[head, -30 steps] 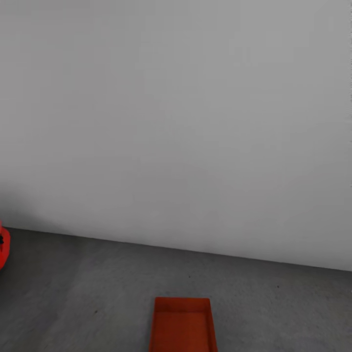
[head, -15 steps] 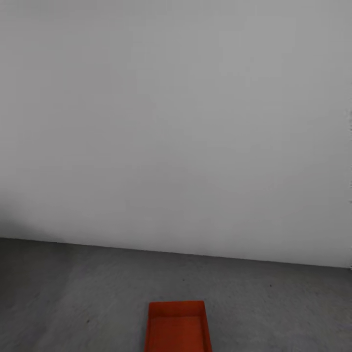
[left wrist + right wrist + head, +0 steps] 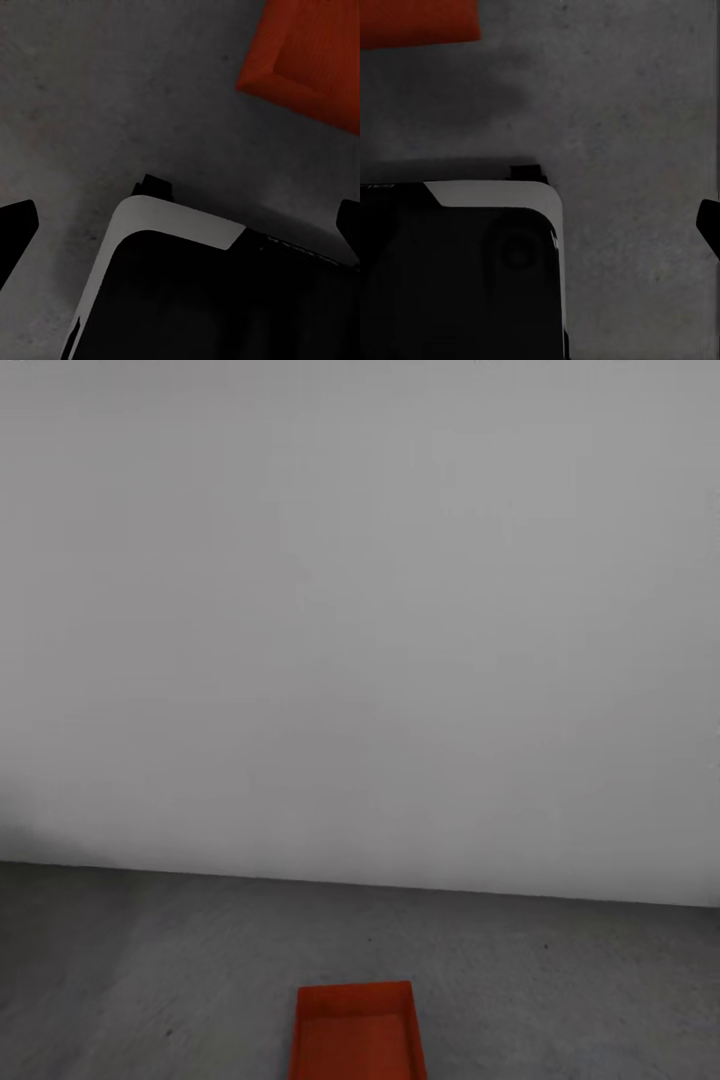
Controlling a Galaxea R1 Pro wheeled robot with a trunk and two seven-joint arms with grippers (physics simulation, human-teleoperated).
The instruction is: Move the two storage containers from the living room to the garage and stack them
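Our left hand (image 3: 180,217) hangs wide open and empty over the robot's base (image 3: 187,285); the right hand is open and empty too. One container (image 3: 357,1032) sits on the garage floor (image 3: 150,960), bottom centre. Stacking the second apparently remains.

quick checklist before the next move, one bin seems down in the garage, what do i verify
1. Storage container resting on the concrete floor: ok.
2. Container is open side up, ready to take another: ok.
3. Second container stacked on it: not ok, its inside is bare.
4. Left gripper open with nothing between its fingers: ok.
5. Right gripper state: open and empty.
6. Wall stands apart from the container: ok.
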